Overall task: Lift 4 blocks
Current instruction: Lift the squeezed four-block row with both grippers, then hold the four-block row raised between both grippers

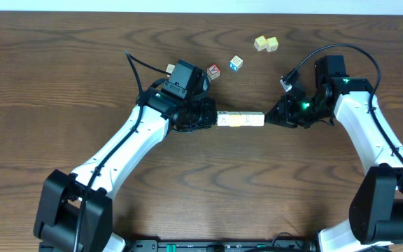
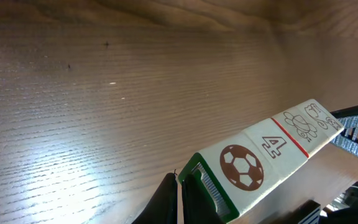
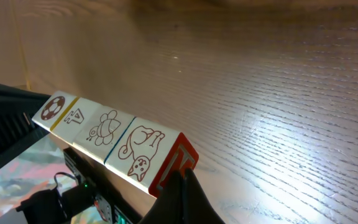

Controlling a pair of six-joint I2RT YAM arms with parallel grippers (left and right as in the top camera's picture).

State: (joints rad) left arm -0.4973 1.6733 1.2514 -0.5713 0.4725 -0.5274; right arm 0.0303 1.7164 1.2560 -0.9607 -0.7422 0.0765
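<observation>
1. Overhead: the four blocks (image 1: 240,120) are held end to end in one straight row above the middle of the counter (image 1: 61,63). They touch one another and sit between the two arms.
2. Left tool (image 1: 213,119): jaws closed together, tip pressed on the row's left end. Right tool (image 1: 269,118): also closed, tip against the right end. Neither wraps a block; the row is pinched between them.
3. Wrist views: the tops show a football, a numeral 4, a bee and a cat. A green-edged end face meets the left tool and a red-edged one meets the right.
4. The row hangs clear of the counter; cannot tell by how much.
5. Handling, my judgement: small wooden cubes, so light, stiff, smooth-faced and not fragile. The only hold is end pressure along the row's line, with the tips centred on the end faces. An off-centre push or any slack would likely buckle the row at a joint.
6. Count: four blocks in the row. Farther back, apart from it: one red cube (image 1: 214,71), one blue cube (image 1: 236,63), two pale cubes (image 1: 266,43) touching, another pale cube by the left arm. Nine in all.
</observation>
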